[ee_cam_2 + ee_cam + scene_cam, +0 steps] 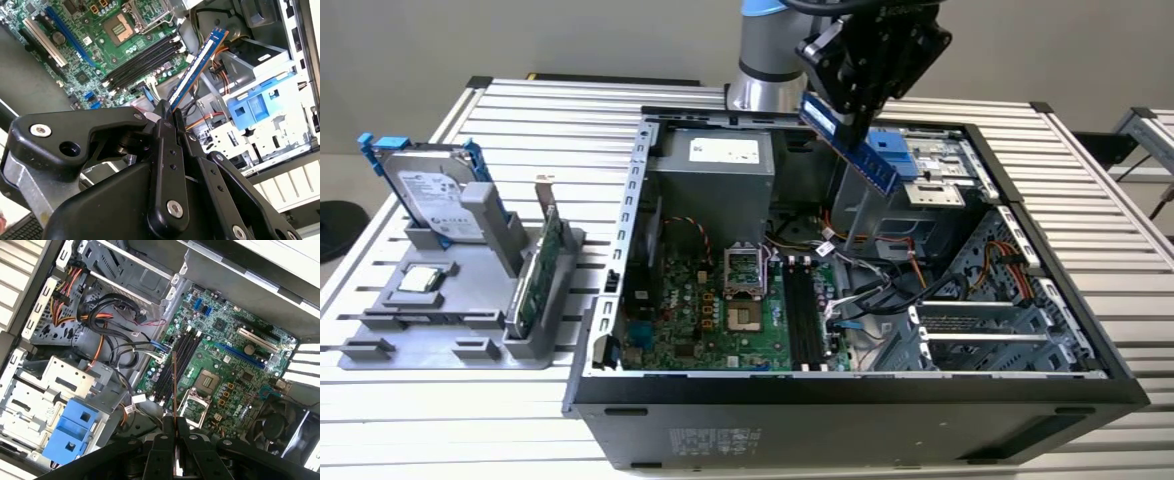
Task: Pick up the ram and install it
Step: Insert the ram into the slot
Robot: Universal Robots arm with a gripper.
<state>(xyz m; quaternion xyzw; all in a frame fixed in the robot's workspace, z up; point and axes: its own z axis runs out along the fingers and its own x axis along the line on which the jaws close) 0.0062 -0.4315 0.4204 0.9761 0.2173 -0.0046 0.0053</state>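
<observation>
**Exterior view.** A slatted table (1101, 230) bears an open case (854, 415) at centre and lower right, with the motherboard (707, 320) on its floor. At the exterior view's left, a grey rack (440, 310) holds a drive (434, 195) and a green card (534, 270). At upper centre the gripper (843, 118) hangs above the case. Its fingers are pinched on the middle of the ram (874, 160), which slants downward, clear of the board.

**Both wrist views.** The ram (192, 72) (174, 385) projects from the closed fingers toward the black slots (140, 60) (182, 352).

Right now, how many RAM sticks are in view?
1: the ram, clamped in the gripper above the open case. The motherboard slots look empty, though cables may hide something.
</observation>
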